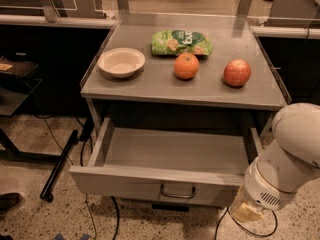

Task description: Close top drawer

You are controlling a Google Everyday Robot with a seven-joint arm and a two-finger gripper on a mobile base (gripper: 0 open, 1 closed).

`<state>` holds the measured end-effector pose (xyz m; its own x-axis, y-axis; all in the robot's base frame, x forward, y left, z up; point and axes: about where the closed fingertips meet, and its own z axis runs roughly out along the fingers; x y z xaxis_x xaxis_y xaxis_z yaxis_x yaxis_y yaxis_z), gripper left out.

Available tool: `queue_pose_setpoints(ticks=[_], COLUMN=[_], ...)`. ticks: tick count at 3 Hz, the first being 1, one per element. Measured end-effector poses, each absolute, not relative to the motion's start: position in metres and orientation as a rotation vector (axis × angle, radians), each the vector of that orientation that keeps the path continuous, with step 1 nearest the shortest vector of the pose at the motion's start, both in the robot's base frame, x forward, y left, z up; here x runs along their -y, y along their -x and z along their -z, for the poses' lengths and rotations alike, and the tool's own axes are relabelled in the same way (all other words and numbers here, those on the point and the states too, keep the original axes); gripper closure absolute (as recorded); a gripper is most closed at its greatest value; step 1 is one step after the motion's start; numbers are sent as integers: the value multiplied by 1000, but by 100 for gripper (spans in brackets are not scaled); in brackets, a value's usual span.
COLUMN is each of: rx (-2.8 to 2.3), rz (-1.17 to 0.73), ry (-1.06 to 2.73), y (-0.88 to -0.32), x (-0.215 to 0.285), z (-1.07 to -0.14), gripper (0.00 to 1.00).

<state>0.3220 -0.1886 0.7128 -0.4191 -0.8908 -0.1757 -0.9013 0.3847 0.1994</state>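
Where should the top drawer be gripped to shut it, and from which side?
Probably the loop handle at the centre of the top drawer's front, approached from the front. The drawer stands pulled out, and that handle alone juts from its flat face. The gripper hangs low by the drawer's right front corner.

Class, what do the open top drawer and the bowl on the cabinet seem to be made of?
Drawer: probably painted metal, matte grey, thin flat walls. Bowl: perhaps ceramic or plastic, smooth pale cream; unclear which. End effector sits by the drawer's right front corner.
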Motion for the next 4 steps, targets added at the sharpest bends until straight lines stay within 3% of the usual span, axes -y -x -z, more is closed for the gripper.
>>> queue_pose_setpoints(ticks=[4], rx=[-2573], rz=[-256], ry=[1648], y=[-379], x=[177], z=[-659], gripper=[100])
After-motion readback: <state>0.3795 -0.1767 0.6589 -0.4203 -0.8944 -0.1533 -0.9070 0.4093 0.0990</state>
